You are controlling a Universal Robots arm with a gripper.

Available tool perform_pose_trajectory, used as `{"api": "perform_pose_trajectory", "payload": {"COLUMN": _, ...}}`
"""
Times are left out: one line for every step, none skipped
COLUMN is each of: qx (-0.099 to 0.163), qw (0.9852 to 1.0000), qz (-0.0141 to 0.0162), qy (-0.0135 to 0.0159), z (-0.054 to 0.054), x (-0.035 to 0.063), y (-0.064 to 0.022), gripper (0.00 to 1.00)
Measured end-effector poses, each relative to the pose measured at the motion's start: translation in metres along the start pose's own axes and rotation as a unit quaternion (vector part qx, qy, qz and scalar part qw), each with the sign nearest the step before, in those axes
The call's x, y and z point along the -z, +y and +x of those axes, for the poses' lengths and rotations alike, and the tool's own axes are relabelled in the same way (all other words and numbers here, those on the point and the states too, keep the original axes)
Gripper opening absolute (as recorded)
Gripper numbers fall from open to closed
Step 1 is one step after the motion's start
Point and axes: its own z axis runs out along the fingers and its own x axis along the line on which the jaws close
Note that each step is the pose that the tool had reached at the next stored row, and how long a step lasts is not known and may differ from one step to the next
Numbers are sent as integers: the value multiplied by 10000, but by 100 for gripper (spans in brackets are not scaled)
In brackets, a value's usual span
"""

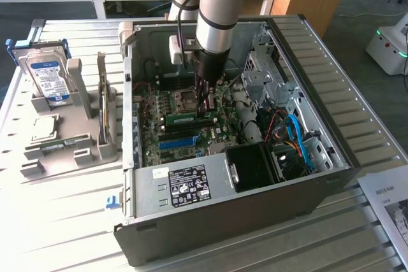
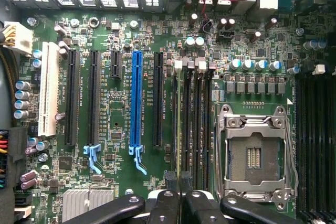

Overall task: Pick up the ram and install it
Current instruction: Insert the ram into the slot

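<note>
Exterior view: saw a slatted metal table [image 1: 57, 234] under everything, with an open computer case [image 1: 255, 208] lying on its side at the centre of the frame. Saw the robot arm [image 1: 220, 4] reaching from the upper middle of the frame straight down into the case. Found the green main board [image 1: 153, 141] on the case floor, toward the exterior view's left, with a black fan block [image 1: 255, 167] and blue cables [image 1: 299, 138] toward the exterior view's right of it. Noted a grey parts holder [image 1: 83, 151] on the table at the left of the frame, apart from the case, carrying a blue-labelled hard drive [image 1: 50, 74] standing tilted and a spare green stick [image 1: 60, 145] lying flat lower down. Noted a printed sheet [image 1: 389, 205] at the lower right corner.

Found the ram [image 1: 185, 120] inside the case, near the centre of the frame, standing on its long edge on the main board with its white label toward the camera, just above the blue slot [image 1: 178, 143] and below the processor socket [image 1: 185, 99]. Found the gripper [image 1: 203, 103] over the ram's end nearer the exterior view's right, jaws drawn nearly together and pinched on its upper edge. Could not tell whether the stick sat fully home in its slot.

Wrist view: saw the fingertips [image 2: 169, 179] as two black pads with barely a slit between them, over the row of dark memory slots [image 2: 197, 114], between the blue slot and the socket.
</note>
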Motion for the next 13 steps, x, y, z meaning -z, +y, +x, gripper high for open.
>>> {"api": "perform_pose_trajectory", "payload": {"qx": 0, "qw": 10000, "qz": 3, "qy": 0, "z": 0, "x": 0, "y": 1, "gripper": 12}}
{"api": "perform_pose_trajectory", "payload": {"qx": 0, "qw": 10000, "qz": 7, "qy": 0, "z": 0, "x": 0, "y": 2, "gripper": 12}}
{"api": "perform_pose_trajectory", "payload": {"qx": 0, "qw": 10000, "qz": 7, "qy": 0, "z": 0, "x": 0, "y": 2, "gripper": 12}}
{"api": "perform_pose_trajectory", "payload": {"qx": 0, "qw": 10000, "qz": 8, "qy": 0, "z": 0, "x": 0, "y": 2, "gripper": 12}}
{"api": "perform_pose_trajectory", "payload": {"qx": 0, "qw": 10000, "qz": 8, "qy": 0, "z": 0, "x": 0, "y": 2, "gripper": 12}}
{"api": "perform_pose_trajectory", "payload": {"qx": 1, "qw": 10000, "qz": 8, "qy": 0, "z": 0, "x": 0, "y": 3, "gripper": 12}}
{"api": "perform_pose_trajectory", "payload": {"qx": 1, "qw": 10000, "qz": 8, "qy": 0, "z": 1, "x": 0, "y": 5, "gripper": 12}}
{"api": "perform_pose_trajectory", "payload": {"qx": 0, "qw": 10000, "qz": 9, "qy": 0, "z": 0, "x": 0, "y": 9, "gripper": 12}}
{"api": "perform_pose_trajectory", "payload": {"qx": 0, "qw": 10000, "qz": 10, "qy": -1, "z": 0, "x": 0, "y": 12, "gripper": 12}}
{"api": "perform_pose_trajectory", "payload": {"qx": 0, "qw": 10000, "qz": 11, "qy": -1, "z": 0, "x": -1, "y": 15, "gripper": 12}}
{"api": "perform_pose_trajectory", "payload": {"qx": -1, "qw": 10000, "qz": 12, "qy": -1, "z": 1, "x": -1, "y": 15, "gripper": 12}}
{"api": "perform_pose_trajectory", "payload": {"qx": -5, "qw": 10000, "qz": 12, "qy": -2, "z": 2, "x": 0, "y": 15, "gripper": 12}}
{"api": "perform_pose_trajectory", "payload": {"qx": -9, "qw": 10000, "qz": 12, "qy": -3, "z": 3, "x": 0, "y": 15, "gripper": 12}}
